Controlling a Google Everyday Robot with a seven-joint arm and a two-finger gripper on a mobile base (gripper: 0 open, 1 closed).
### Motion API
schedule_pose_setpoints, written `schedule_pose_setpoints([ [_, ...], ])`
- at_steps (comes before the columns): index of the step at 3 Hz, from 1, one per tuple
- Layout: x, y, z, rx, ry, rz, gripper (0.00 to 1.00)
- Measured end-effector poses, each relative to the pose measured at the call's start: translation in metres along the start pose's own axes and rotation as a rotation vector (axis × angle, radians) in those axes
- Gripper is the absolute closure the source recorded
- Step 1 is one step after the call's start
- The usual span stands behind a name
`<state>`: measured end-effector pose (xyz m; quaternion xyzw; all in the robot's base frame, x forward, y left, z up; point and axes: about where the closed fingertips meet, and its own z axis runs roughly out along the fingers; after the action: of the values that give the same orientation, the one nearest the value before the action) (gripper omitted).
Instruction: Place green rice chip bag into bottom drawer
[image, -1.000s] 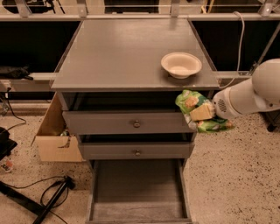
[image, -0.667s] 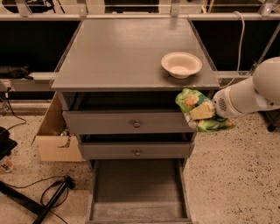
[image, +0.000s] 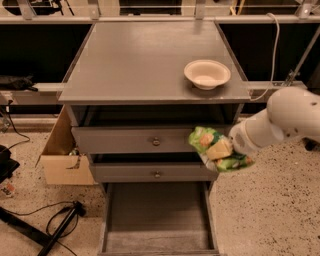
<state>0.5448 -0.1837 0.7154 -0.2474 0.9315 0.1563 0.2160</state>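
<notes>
Claw, bag lower, nearer open bottom drawer

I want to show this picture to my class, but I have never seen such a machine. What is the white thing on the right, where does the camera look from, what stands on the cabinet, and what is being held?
The white shape on the right is a robot arm. There is only one view: it looks down at the front of a grey cabinet. The picture does not show where the camera is mounted. The arm's grasping part, the end effector, is at the cabinet's right front corner, level with the two upper drawers. It is shut on the green rice chip bag, which it holds in the air. A cream bowl stands on the cabinet top. Below, the bottom drawer is pulled out, ready for the bag. A cardboard box stands on the floor to the left.
</notes>
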Motion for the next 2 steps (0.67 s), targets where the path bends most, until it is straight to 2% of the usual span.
schedule_pose_setpoints([
  [1,0.069,0.013,0.063,-0.077,0.105,-0.059,1.0],
  [2,0.115,0.014,0.125,-0.159,0.125,-0.1,1.0],
])
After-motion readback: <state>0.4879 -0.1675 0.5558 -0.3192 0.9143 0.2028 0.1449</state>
